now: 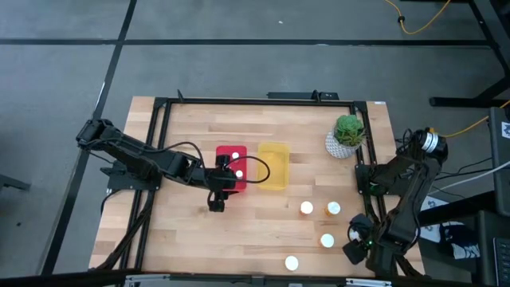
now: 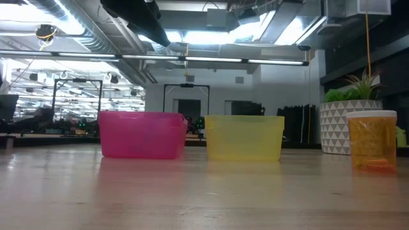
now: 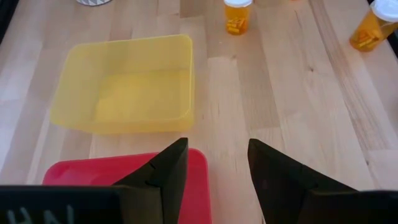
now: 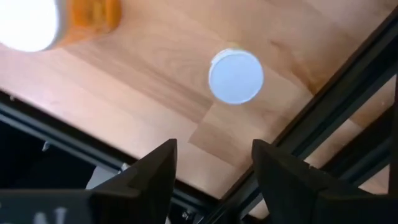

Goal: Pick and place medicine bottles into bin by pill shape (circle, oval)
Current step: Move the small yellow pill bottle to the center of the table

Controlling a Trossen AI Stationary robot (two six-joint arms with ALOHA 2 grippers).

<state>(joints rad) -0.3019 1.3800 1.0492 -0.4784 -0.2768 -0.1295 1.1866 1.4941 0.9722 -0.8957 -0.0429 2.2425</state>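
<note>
Four white-capped medicine bottles stand on the table's near right part: two side by side [image 1: 307,208] [image 1: 333,209], one nearer [image 1: 327,240], and one by the front edge [image 1: 292,262]. My left gripper [image 1: 239,175] is open and empty, hovering over the near edge of the red bin [image 1: 231,153], its fingers [image 3: 163,177] pointing toward the yellow bin [image 3: 124,81]. Two white round spots, seemingly caps [image 1: 225,161], show at the red bin. My right gripper [image 1: 356,245] is open and empty at the near right corner, with a white cap [image 4: 235,76] and an orange bottle [image 4: 43,18] ahead of it.
The yellow bin [image 1: 273,166] stands right beside the red one. A potted green plant [image 1: 347,135] stands at the far right. A black frame rail [image 1: 255,101] borders the table. In the low view an orange bottle [image 2: 372,140] stands near right, before the patterned pot [image 2: 339,128].
</note>
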